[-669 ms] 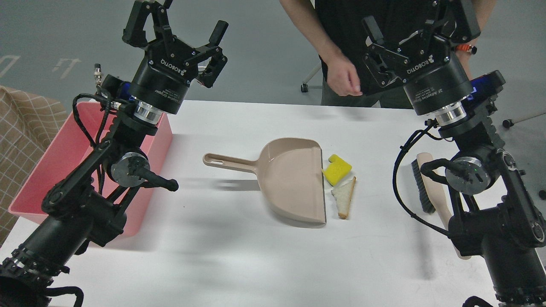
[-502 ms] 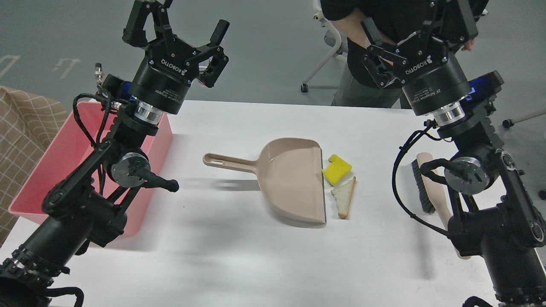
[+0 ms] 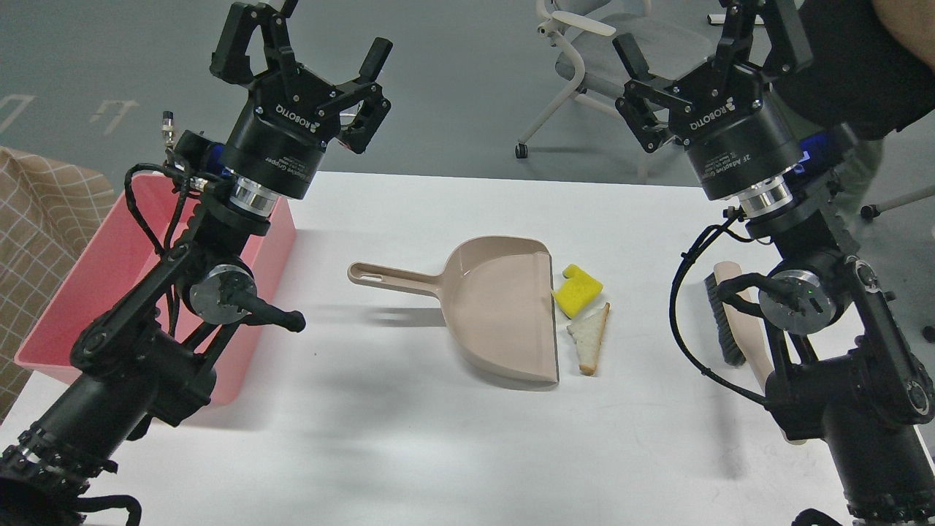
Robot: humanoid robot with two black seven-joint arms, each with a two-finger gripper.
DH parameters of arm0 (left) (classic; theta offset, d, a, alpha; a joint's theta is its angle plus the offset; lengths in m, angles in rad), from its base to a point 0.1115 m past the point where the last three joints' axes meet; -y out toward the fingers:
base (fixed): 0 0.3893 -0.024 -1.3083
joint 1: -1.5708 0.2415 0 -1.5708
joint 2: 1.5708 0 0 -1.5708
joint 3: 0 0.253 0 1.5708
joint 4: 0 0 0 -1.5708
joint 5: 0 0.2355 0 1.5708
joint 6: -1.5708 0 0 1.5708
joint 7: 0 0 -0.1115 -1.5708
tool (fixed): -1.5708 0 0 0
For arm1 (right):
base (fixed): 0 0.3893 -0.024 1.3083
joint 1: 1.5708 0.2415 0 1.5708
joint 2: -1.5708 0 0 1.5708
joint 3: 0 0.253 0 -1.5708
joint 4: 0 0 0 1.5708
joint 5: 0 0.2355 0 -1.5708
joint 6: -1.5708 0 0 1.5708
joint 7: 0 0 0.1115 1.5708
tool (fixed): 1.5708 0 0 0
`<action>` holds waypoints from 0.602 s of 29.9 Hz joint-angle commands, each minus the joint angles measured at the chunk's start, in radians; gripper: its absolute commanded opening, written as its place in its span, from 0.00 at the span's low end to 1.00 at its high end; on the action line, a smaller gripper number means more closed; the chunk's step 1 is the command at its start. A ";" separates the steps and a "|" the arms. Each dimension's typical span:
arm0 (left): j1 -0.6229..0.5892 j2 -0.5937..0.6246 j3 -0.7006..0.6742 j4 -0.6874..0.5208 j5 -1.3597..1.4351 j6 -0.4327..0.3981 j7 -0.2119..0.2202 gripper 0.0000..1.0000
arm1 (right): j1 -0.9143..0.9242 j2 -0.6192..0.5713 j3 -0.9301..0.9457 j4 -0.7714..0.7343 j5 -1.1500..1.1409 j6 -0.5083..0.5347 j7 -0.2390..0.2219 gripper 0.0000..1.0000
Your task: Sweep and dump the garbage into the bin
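A yellow notched sponge block [image 3: 578, 291] and a triangular white bread slice with brown crust [image 3: 590, 339] lie on the white table [image 3: 409, 438], right at the open lip of a beige dustpan [image 3: 497, 307]. The pink bin [image 3: 80, 292] stands at the table's left edge, partly hidden by my left arm. My left gripper [image 3: 307, 44] is open and empty, raised high above the bin's far end. My right gripper [image 3: 705, 33] is open and empty, raised high at the right. A brush with a wooden handle [image 3: 734, 318] lies behind my right arm.
A person in dark clothes [image 3: 855, 66] stands at the far right behind the table. A white office chair [image 3: 584, 58] is on the grey floor beyond. A checked brown cloth [image 3: 36, 219] is left of the bin.
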 commanded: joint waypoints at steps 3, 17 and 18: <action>0.000 -0.012 0.001 0.000 0.000 0.004 0.000 0.98 | -0.002 0.000 -0.002 0.005 0.000 0.001 0.000 1.00; 0.006 -0.012 0.007 0.002 0.011 0.010 0.000 0.98 | -0.008 0.000 -0.002 0.011 -0.002 0.001 0.000 1.00; 0.006 -0.012 0.008 0.003 0.011 0.010 0.000 0.98 | -0.010 0.000 -0.002 0.011 -0.002 0.003 0.000 1.00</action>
